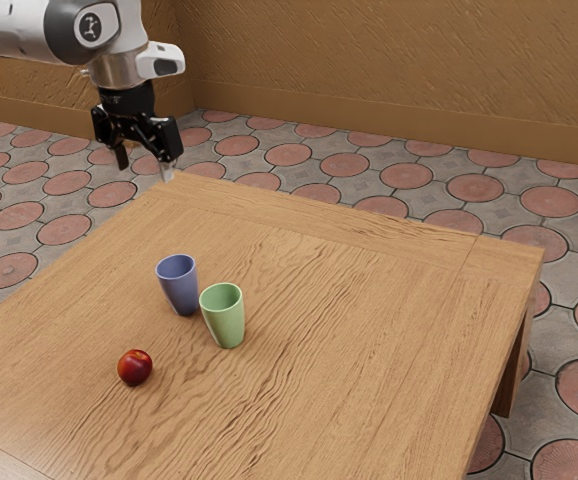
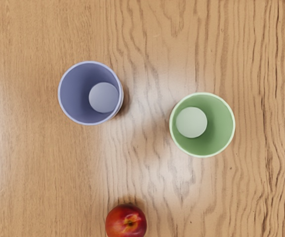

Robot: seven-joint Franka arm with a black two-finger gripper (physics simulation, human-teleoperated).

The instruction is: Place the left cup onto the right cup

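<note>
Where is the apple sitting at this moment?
In the exterior view the red apple lies on the wooden table, nearer the camera than the blue cup and green cup, touching neither, toward the exterior view's left.

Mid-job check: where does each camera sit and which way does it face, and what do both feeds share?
Exterior view: raised, beside the table, looking down across it; the arm and its open gripper hang at the view's upper left.
Wrist view: mounted at the gripper, facing straight down onto the table.
Shared: blue cup, green cup, apple, all standing apart.
</note>
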